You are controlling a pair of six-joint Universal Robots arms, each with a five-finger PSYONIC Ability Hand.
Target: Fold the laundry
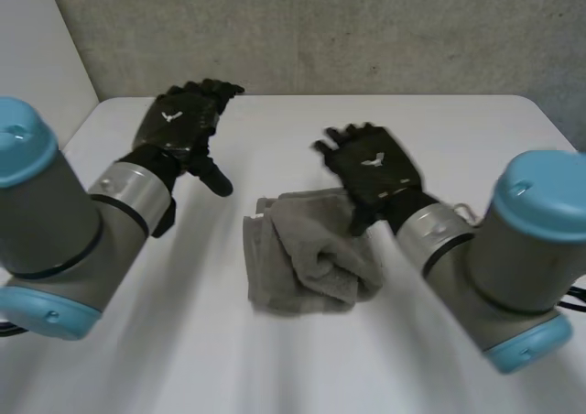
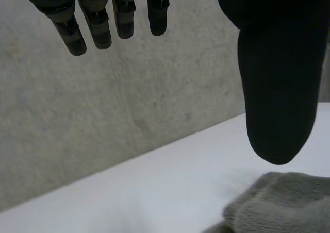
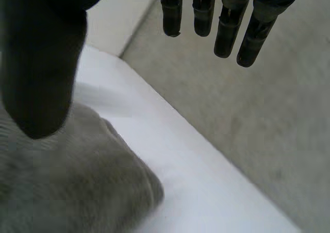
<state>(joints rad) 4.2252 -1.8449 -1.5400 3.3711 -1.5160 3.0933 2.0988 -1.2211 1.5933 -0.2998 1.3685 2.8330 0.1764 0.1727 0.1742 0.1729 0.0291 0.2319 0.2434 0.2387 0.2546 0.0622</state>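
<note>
Folded grey towel (image 1: 307,254) on white table (image 1: 275,130), left hand (image 1: 179,125) and right hand (image 1: 371,167) — fingers spread, empty

Head view:
- right hand (image 1: 371,171) overlaps far corner of towel (image 1: 307,254); corner hidden under palm, contact n/d.
- towel underside and no. of layers hidden by folds.
- left arm (image 1: 55,240), right arm (image 1: 513,249), near side of desk (image 1: 183,341): cut by frame edge.

Left wrist view:
- left hand (image 2: 273,88): palm and finger roots out of frame.
- towel (image 2: 281,204): one corner in frame beyond thumb tip, rest cut off.

Right wrist view:
- towel (image 3: 67,192): cut by edge, part masked by thumb, pile too blurred to read.
</note>
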